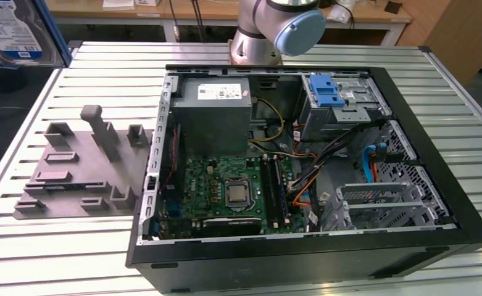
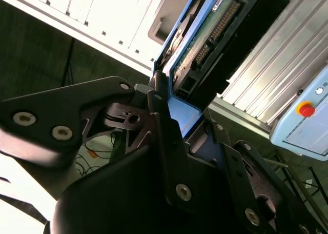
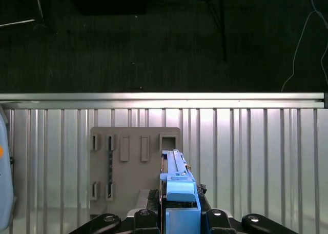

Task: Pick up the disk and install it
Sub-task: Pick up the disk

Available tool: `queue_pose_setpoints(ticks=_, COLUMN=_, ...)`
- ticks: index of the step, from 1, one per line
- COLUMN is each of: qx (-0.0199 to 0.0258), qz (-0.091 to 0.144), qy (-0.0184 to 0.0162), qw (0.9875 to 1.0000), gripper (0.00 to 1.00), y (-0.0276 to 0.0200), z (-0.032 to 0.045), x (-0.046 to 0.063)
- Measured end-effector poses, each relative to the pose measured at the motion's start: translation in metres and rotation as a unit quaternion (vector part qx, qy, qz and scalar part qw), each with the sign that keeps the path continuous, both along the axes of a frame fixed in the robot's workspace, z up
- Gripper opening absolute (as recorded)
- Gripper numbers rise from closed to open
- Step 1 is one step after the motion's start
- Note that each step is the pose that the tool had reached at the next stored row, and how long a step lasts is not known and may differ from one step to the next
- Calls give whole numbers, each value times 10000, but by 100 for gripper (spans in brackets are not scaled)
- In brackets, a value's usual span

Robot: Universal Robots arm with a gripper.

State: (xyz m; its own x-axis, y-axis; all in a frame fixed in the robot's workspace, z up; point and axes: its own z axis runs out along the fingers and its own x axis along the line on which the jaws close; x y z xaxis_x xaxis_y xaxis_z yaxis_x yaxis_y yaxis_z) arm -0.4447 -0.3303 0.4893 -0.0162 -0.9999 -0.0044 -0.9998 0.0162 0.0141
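While pinched edge-on by the gripper, the disk was held in the air above the grey holder on the table. Such height was judged to clear the holder's posts; the open computer case was seen well apart.

Under the claw lay a big silver table made of long, shiny metal strips, and bright light shone along the table's edge out in front of the claw. Past that edge, farther from the claw, the floor was very dark. In the exterior view, a light wooden desk with white legs stood behind the table, and a tall brown wooden board stood near the desk.
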Motion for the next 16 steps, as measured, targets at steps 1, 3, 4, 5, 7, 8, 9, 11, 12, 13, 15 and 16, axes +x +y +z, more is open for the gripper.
queue_pose_setpoints(ticks=1, qx=0, qz=0, qy=0, qw=10000, gripper=36, y=0, z=18, x=0)
queue_pose_setpoints(ticks=3, qx=0, qz=0, qy=1, qw=10000, gripper=36, y=0, z=63, x=0)
queue_pose_setpoints(ticks=4, qx=0, qz=0, qy=1, qw=10000, gripper=36, y=0, z=86, x=0)
queue_pose_setpoints(ticks=5, qx=0, qz=0, qy=0, qw=10000, gripper=36, y=0, z=111, x=0)
queue_pose_setpoints(ticks=7, qx=0, qz=0, qy=0, qw=10000, gripper=36, y=0, z=164, x=0)
queue_pose_setpoints(ticks=8, qx=0, qz=0, qy=0, qw=10000, gripper=36, y=0, z=189, x=0)
queue_pose_setpoints(ticks=9, qx=0, qz=0, qy=0, qw=10000, gripper=36, y=0, z=212, x=0)
queue_pose_setpoints(ticks=11, qx=0, qz=0, qy=0, qw=10000, gripper=36, y=0, z=256, x=0)
queue_pose_setpoints(ticks=12, qx=0, qz=0, qy=0, qw=10000, gripper=36, y=0, z=275, x=0)
queue_pose_setpoints(ticks=13, qx=0, qz=0, qy=0, qw=10000, gripper=36, y=0, z=292, x=0)
queue_pose_setpoints(ticks=15, qx=0, qz=0, qy=0, qw=10000, gripper=36, y=0, z=320, x=0)
queue_pose_setpoints(ticks=16, qx=0, qz=0, qy=0, qw=10000, gripper=36, y=0, z=322, x=0)
